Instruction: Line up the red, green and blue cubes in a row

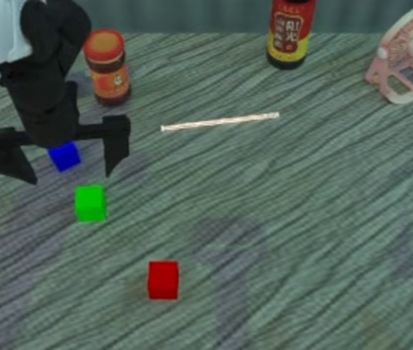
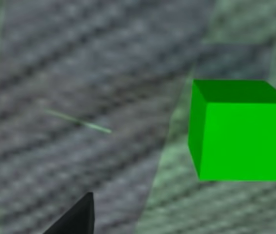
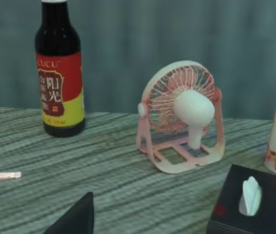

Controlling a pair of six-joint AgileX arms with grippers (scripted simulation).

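- the left arm's black, angular tool (image 1: 66,154) hangs over the top view's left side, its two fingers spread wide apart, with the small matte deep-blue cube (image 1: 64,156) between them, not clamped.
- the small matte bright-green cube (image 1: 89,203), sharp-edged and plain, sits just below the blue one; the matching bright-red cube (image 1: 163,280) lies further down towards the middle, well apart.
- the surface (image 1: 301,219) is grey-green with a wavy woven grain.
- a red-lidded round jar (image 1: 107,67) stands beside the left arm; a thin pale stick (image 1: 221,122) lies to its right.
- the right arm's tool is out of the top view; i cannot tell its state.
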